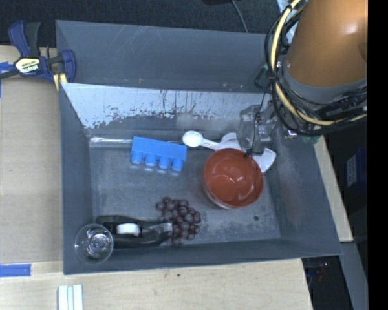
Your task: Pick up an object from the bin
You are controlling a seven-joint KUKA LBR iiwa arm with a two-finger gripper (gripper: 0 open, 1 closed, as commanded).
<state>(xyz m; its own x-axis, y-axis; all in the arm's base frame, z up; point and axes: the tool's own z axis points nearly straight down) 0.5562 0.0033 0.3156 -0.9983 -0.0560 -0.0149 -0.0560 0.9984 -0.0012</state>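
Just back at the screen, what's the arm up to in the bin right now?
The arm reaches in from the right, and its hand is at the far rim of the red bowl, beside a white spoon. Whether it has hold of anything I cannot tell. The blue block, the dark grapes and the clear glass lie further left, away from it.
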